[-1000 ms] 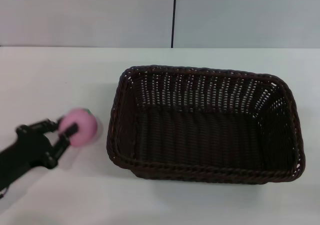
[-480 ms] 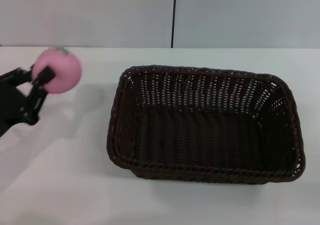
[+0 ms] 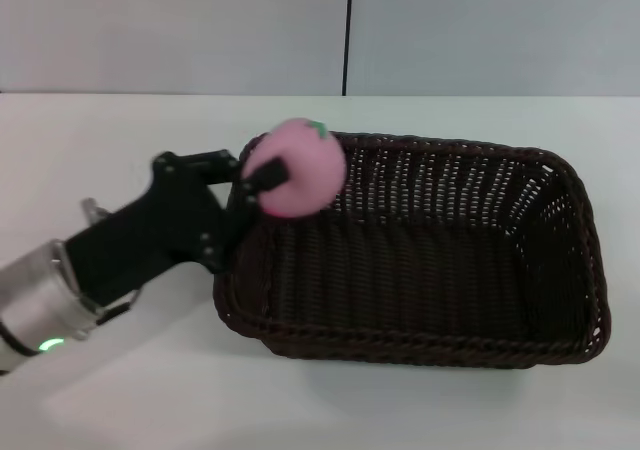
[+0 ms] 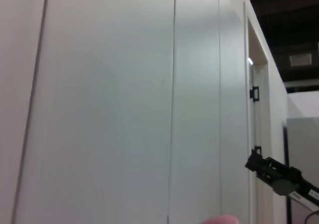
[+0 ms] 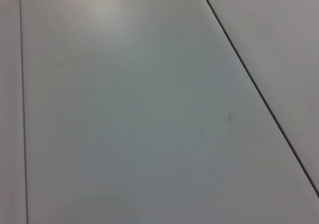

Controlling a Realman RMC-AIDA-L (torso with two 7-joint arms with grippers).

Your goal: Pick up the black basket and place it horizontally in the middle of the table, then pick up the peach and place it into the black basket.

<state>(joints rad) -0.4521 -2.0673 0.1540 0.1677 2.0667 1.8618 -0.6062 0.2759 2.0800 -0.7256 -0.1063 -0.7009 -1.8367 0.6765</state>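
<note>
The black basket (image 3: 420,255) lies flat on the white table (image 3: 110,150), long side across, right of centre in the head view. My left gripper (image 3: 262,178) is shut on the pink peach (image 3: 300,168) and holds it in the air over the basket's far left corner. The peach's green leaf points up. A sliver of pink from the peach (image 4: 222,219) shows at the edge of the left wrist view. My right gripper is at the right of the left wrist view.
A grey wall with a dark vertical seam (image 3: 349,30) stands behind the table. The left wrist view shows wall panels and a black fitting (image 4: 276,176). The right wrist view shows only a plain wall.
My left gripper lifted the peach off the table at the left, raised it, then carried it right to above the basket's left rim. The basket has not moved.
</note>
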